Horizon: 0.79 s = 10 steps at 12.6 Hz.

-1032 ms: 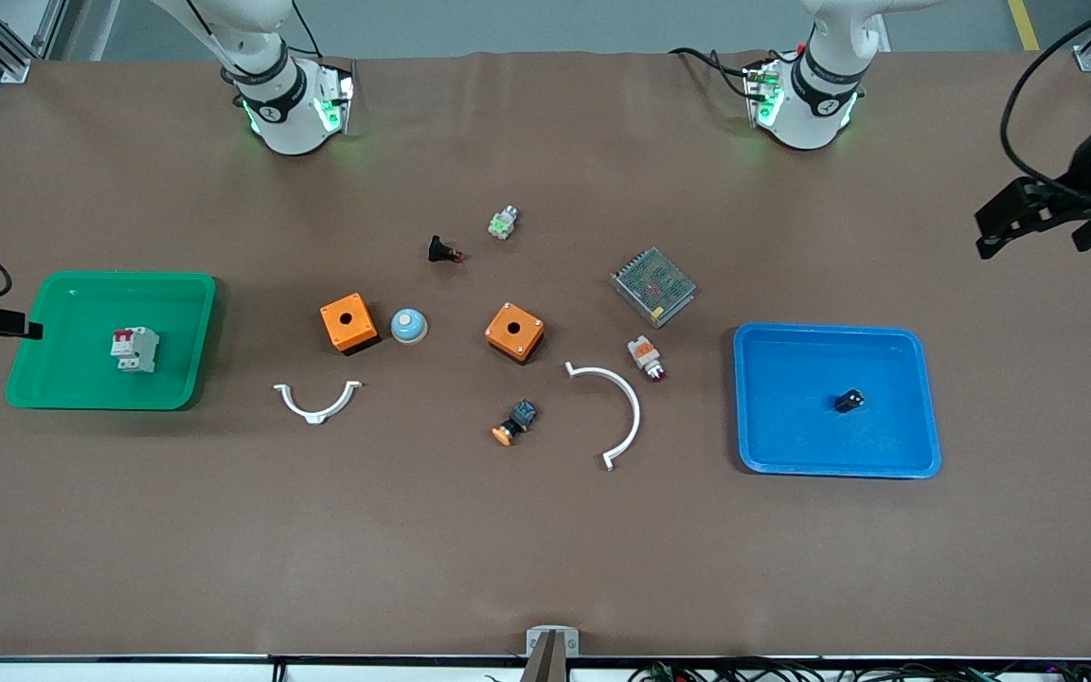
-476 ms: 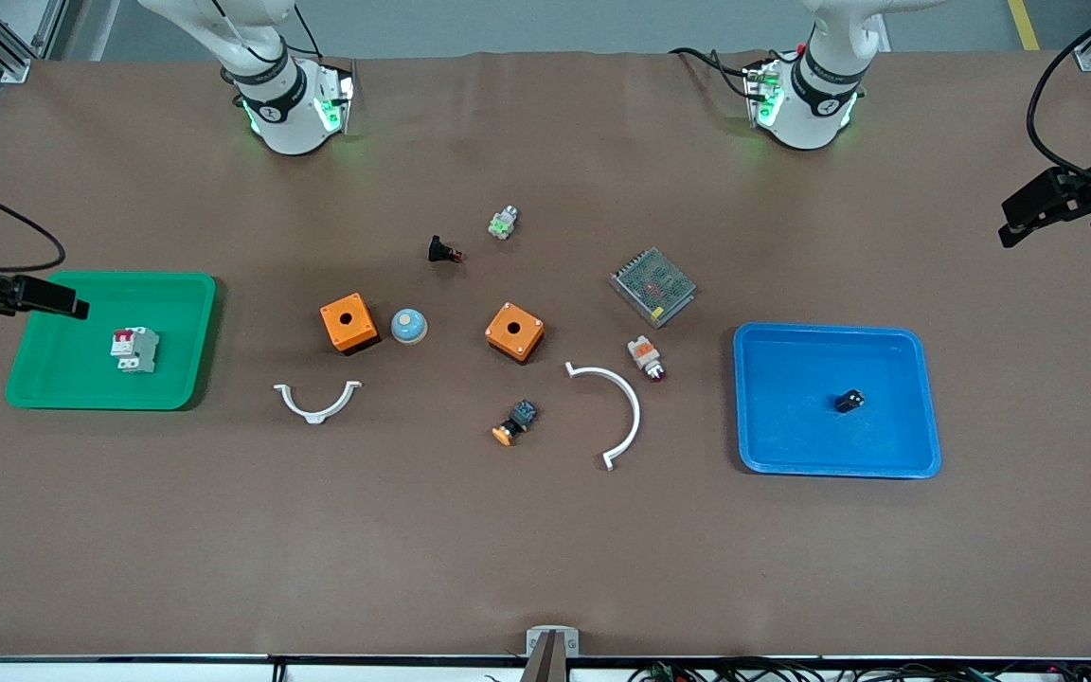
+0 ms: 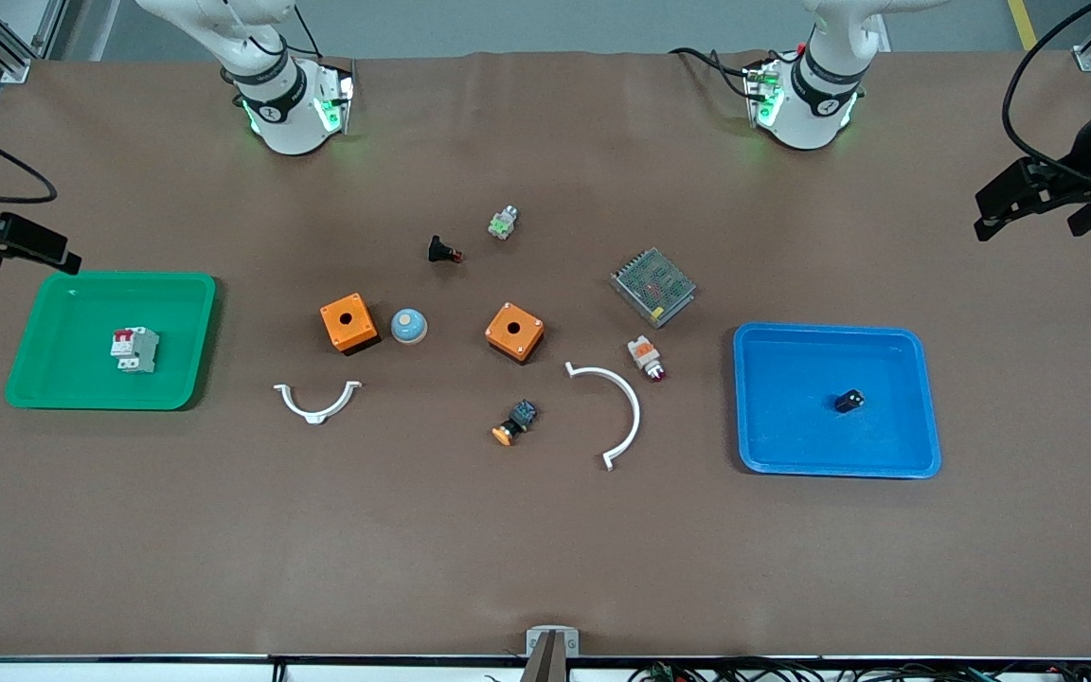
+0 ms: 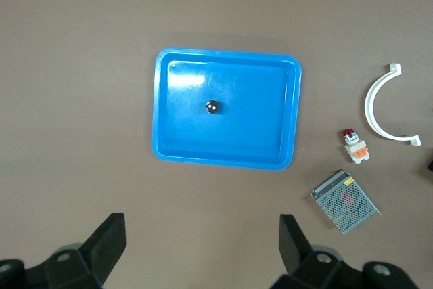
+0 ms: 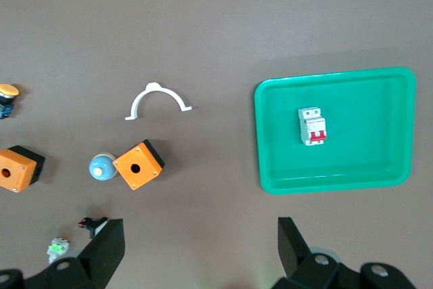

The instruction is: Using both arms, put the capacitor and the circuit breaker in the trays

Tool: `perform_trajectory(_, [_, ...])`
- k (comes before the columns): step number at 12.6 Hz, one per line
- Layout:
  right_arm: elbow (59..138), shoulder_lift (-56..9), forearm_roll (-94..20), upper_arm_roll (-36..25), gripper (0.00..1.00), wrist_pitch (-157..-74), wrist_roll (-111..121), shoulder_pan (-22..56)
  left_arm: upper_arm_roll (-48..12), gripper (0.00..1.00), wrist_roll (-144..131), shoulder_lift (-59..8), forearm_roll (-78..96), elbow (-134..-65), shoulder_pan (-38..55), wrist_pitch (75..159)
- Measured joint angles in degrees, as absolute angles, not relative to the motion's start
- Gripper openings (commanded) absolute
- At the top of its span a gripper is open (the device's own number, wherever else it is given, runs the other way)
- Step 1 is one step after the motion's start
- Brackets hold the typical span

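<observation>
Lay done, by the look of it: capacitor (image 3: 849, 402) in the blue tray (image 3: 924, 398) toward the left arm's end of the surface, circuit breaker (image 3: 134, 349) in the green tray (image 3: 195, 341) toward the right arm's end. Left gripper (image 3: 1019, 204) hung open and empty over the surface at that end, clear of the blue tray. Right gripper (image 3: 20, 244) hung open and empty just off the green tray's corner toward the robots' bases. Circuit breaker's long axis ran roughly toward the front edge. Each arm stood closest to its own tray, so any correction would fall to that arm. Likely nothing left but to pull away.
</observation>
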<state>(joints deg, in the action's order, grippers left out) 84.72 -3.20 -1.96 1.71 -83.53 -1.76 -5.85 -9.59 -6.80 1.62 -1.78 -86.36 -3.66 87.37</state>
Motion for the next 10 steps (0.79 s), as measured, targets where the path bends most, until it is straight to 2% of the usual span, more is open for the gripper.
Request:
perform_trajectory(4, [88.67, 0.30, -1.21, 1.55, 1.00, -84.88, 0.05, -5.86, -9.56, 1.00, -6.78, 1.61, -1.78, -86.38, -3.71, 87.37])
perform_trajectory(7, [96.06, 5.15, -1.19, 1.71, 1.00, -89.54, 0.28, -5.78, -9.58, 1.00, -6.77, 1.32, -1.78, -86.45, -3.70, 87.36])
perform_trajectory(10, [97.44, 6.89, -1.20, 1.79, 1.00, -91.02, 0.28, -5.70, -9.59, 1.00, -6.76, 1.02, -1.78, -86.47, -3.69, 87.36])
